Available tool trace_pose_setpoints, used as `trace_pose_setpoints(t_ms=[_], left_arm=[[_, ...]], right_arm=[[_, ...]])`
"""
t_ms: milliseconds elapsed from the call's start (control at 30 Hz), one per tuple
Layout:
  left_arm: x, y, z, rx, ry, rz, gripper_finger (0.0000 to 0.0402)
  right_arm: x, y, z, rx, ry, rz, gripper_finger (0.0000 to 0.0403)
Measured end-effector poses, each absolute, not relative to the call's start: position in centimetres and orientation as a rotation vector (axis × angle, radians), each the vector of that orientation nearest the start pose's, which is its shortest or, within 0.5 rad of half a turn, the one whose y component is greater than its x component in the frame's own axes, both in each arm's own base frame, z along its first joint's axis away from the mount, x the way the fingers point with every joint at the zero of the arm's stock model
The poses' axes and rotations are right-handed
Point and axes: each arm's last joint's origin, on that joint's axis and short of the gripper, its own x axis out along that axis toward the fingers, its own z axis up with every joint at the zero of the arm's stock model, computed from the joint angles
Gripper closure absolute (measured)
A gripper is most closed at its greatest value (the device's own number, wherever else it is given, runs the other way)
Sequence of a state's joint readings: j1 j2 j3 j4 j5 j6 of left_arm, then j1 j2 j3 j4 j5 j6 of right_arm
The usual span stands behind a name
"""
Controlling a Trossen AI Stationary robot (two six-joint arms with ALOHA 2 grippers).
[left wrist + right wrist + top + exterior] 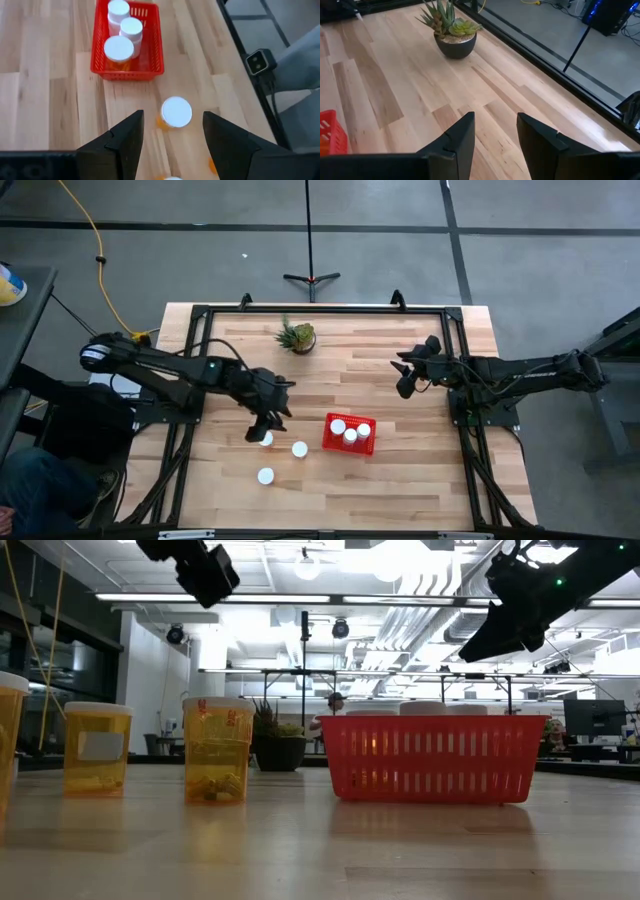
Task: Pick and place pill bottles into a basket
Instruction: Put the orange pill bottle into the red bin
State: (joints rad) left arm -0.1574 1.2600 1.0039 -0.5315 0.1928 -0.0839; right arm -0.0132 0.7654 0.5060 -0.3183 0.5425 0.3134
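Left wrist view: left gripper (172,137) jaws open, empty; low view reveals amber pill bottles (216,750).

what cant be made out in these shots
- High view: the left hand covers part of one pill bottle.
- Low view: the basket wall hides the bodies of the bottles inside; only caps show. The picture's left edge cuts off another bottle.
- Left wrist view: a cap is cut by the bottom edge.
- Labels: too small to read.

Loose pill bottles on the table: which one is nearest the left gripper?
The pill bottle directly under the left gripper; the other two loose ones sit clear of it.
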Motion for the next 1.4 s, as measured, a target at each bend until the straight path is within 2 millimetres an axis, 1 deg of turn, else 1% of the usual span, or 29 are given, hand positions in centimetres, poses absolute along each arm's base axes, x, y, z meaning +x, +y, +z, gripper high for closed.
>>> trace_pose_setpoints(t_ms=[100, 267, 533, 600, 667, 767, 900, 1000, 1067, 1167, 1267, 1400], left_arm=[[26.2, -4.7, 27.7, -0.095, 0.815, -0.298, 0.0165], [26.7, -4.8, 27.5, -0.081, 0.792, -0.298, 0.0165], [26.5, -4.8, 27.5, -0.046, 0.808, -0.337, 0.0165], [26.3, -4.9, 27.6, -0.006, 0.831, -0.363, 0.0165], [26.0, -5.3, 27.6, 0.074, 0.855, -0.374, 0.0159], [25.6, -5.8, 27.4, 0.161, 0.882, -0.351, 0.0132], [25.5, -6.3, 27.4, 0.190, 0.883, -0.284, 0.0068], [25.4, -6.4, 27.3, 0.104, 0.899, -0.218, 0.0018], [25.3, -6.3, 27.2, -0.017, 0.926, -0.154, 0.0008], [25.1, -6.2, 27.0, -0.162, 0.970, -0.074, 0.0027], [25.0, -6.3, 27.0, -0.249, 0.992, -0.066, 0.0054], [24.9, -6.5, 27.0, -0.269, 1.012, -0.101, 0.0078]], right_arm=[[15.9, -1.7, 23.1, 0.144, 0.473, -0.622, 0.0265], [15.9, -1.7, 23.1, 0.144, 0.476, -0.621, 0.0265], [15.9, -1.7, 23.1, 0.144, 0.476, -0.621, 0.0265], [15.9, -1.7, 23.1, 0.144, 0.476, -0.618, 0.0265], [15.9, -1.7, 23.1, 0.149, 0.479, -0.605, 0.0265], [15.9, -1.6, 23.1, 0.155, 0.483, -0.586, 0.0265], [16.0, -1.6, 23.0, 0.159, 0.485, -0.579, 0.0265], [16.0, -1.6, 23.0, 0.159, 0.485, -0.580, 0.0265], [16.0, -1.6, 23.0, 0.161, 0.484, -0.580, 0.0265], [16.0, -1.6, 23.0, 0.178, 0.482, -0.574, 0.0265], [16.0, -1.5, 23.0, 0.192, 0.482, -0.565, 0.0265], [16.0, -1.5, 23.0, 0.198, 0.485, -0.551, 0.0265]])
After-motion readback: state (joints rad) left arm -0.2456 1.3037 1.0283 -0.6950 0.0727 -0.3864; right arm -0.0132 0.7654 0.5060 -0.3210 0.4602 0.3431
